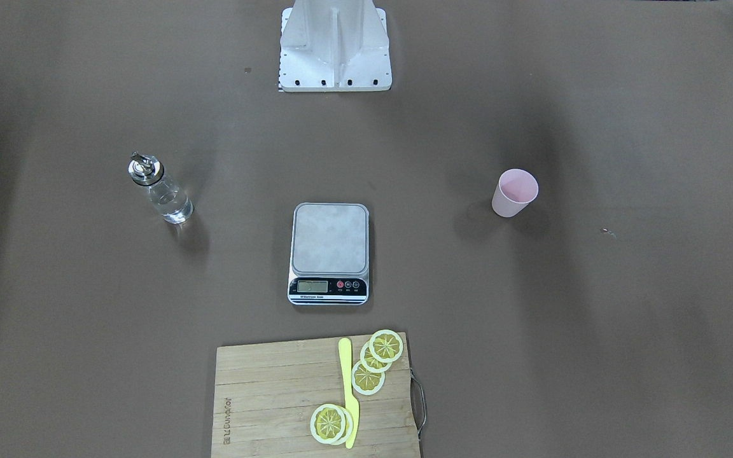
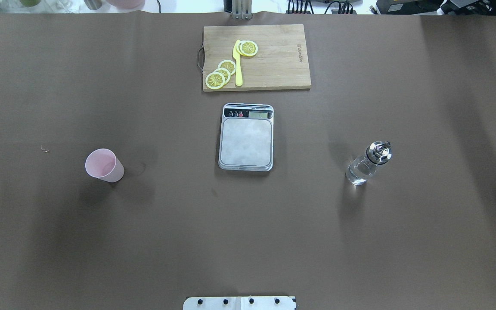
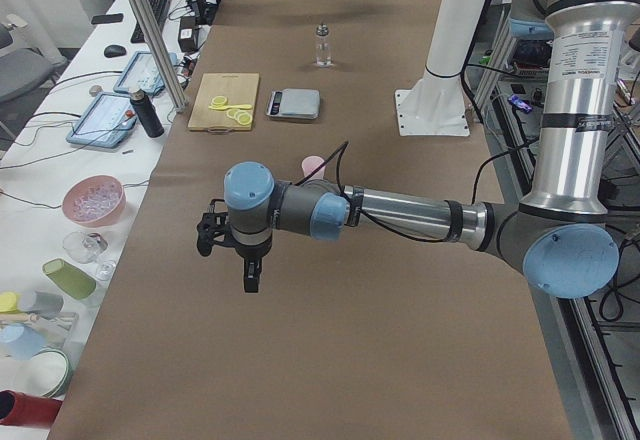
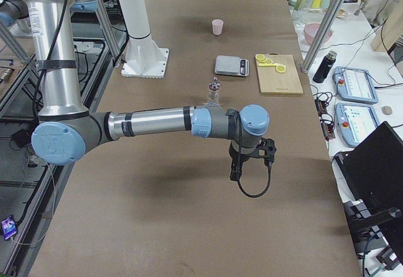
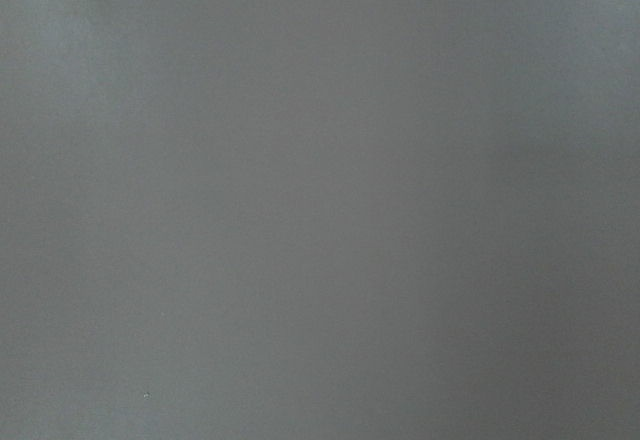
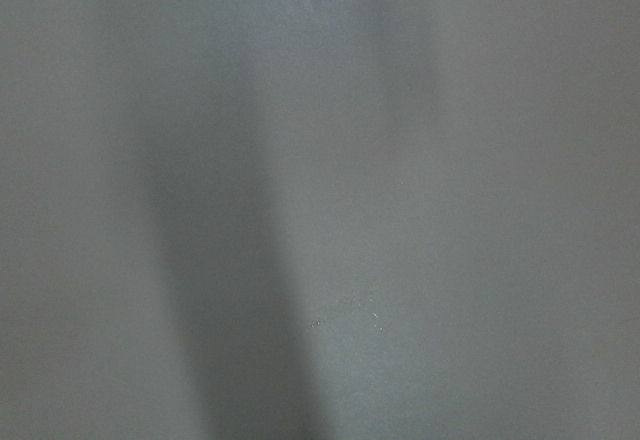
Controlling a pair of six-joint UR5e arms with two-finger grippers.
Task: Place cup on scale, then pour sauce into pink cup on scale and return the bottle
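Note:
The pale pink cup (image 1: 514, 192) (image 2: 103, 165) stands upright on the brown table on my left side. The scale (image 1: 329, 238) (image 2: 246, 142) lies in the middle with nothing on its grey platform. On my right side stands the glass bottle (image 1: 161, 189) (image 2: 366, 165) with a silver spout cap, clear sauce (image 1: 174, 205) in its lower part. My left gripper (image 3: 250, 278) hangs above the table, nearer the table's end than the cup (image 3: 313, 167); it is open. My right gripper (image 4: 237, 171) hangs short of the bottle (image 4: 214, 91); it is open too. Both wrist views show only bare table.
A wooden cutting board (image 2: 274, 56) with lemon slices (image 2: 221, 73) and a yellow knife (image 2: 238, 64) lies beyond the scale. The robot's white base (image 1: 335, 51) stands at the near edge. Side benches hold tablets, bowls and cups (image 3: 93, 200).

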